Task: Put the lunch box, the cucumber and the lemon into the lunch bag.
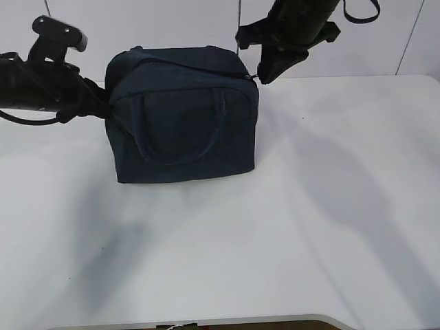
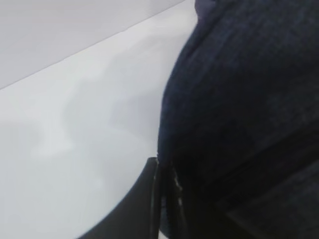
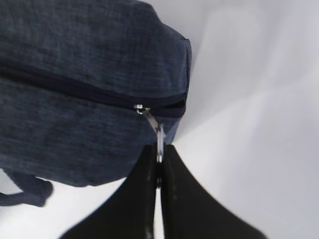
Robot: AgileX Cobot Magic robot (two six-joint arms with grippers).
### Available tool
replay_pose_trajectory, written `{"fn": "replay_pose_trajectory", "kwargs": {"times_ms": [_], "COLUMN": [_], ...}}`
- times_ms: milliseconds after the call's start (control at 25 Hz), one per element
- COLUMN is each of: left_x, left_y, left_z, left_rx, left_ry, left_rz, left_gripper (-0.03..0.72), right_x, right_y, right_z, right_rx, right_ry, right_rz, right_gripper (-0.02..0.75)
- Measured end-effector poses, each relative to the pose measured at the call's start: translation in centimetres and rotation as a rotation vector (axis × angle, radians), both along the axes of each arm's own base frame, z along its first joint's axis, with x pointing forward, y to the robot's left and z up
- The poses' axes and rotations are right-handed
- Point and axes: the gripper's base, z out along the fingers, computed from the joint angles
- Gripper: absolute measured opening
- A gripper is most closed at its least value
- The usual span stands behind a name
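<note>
At upper centre of the exterior view, your lunch bag [image 1: 182, 113] is sitting zipped. Your right gripper [image 3: 159, 167] is pinching the zipper ring [image 3: 159, 137] at the bag's right end, the zipper [image 3: 75, 87] running leftward from it. Your left gripper [image 2: 167, 199] is clamping the bag's left side.

The setting was a robot test bench of laboratory type. A plain white table [image 1: 330, 227] filled most of the exterior frame and met bare white wall panels [image 1: 172, 20] along the top edge. Two black arms [image 1: 41, 82] entered from the upper left and upper right. A lone navy bag [image 1: 182, 113] stood at upper centre; no household furnishings were visible.
</note>
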Motion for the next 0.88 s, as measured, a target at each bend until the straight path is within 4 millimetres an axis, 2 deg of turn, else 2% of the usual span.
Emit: {"fn": "replay_pose_trajectory", "kwargs": {"times_ms": [240, 520, 720, 880], "left_x": [0.0, -0.1, -0.1, -0.1], "left_y": [-0.2, -0.3, -0.3, -0.3], "left_z": [0.1, 0.1, 0.1, 0.1], "left_rx": [-0.013, -0.019, -0.020, -0.023], "left_ry": [-0.003, -0.004, -0.004, -0.005], "left_rz": [-0.016, -0.023, -0.025, -0.029], "left_gripper": [-0.023, -0.023, -0.023, -0.023], "right_x": [-0.2, 0.6, 1.1, 1.3], "right_y": [0.3, -1.7, -3.1, -3.0], "right_z": [0.2, 0.4, 0.9, 0.9], "right_rx": [0.101, 0.270, 0.428, 0.516], "right_ry": [0.059, 0.171, 0.247, 0.301], "right_rz": [-0.146, -0.425, -0.481, -0.485], "right_gripper": [0.005, 0.005, 0.005, 0.005]}}
